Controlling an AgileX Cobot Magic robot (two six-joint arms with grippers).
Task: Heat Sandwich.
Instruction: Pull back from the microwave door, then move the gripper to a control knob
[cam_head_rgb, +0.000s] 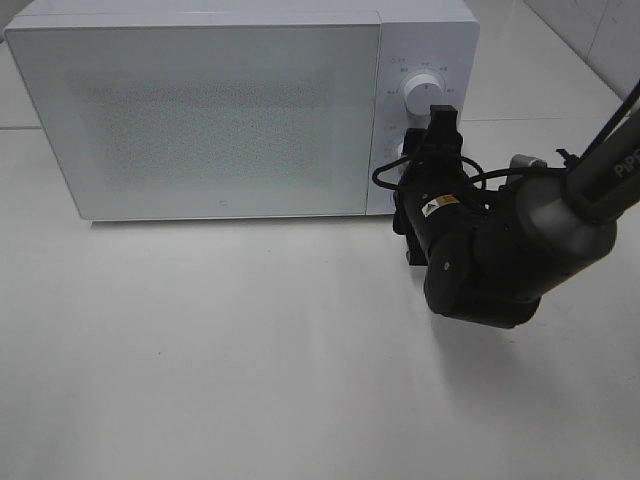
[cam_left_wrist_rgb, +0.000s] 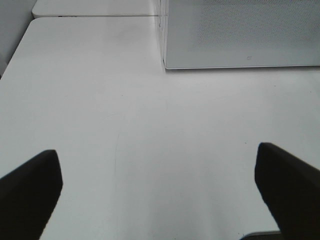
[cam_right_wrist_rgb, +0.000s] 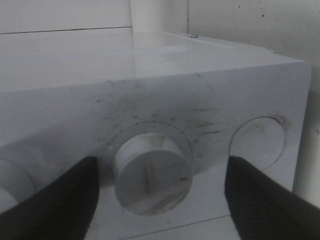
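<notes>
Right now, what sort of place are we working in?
Probably a mock kitchen on a lab bench: a white microwave, door shut, with round dials, standing on a plain white table.

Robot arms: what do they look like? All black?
Mostly black. The right arm has fat rounded joints, a grey tube section, a looping black cable, a small yellow-and-white sticker and white letters. The right gripper has dark, woven-looking fingers; the left gripper has plain black fingers.

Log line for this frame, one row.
right gripper: open, fingers flank dial, no contact | left gripper: open, over table | microwave door: shut | sandwich: unseen
</notes>
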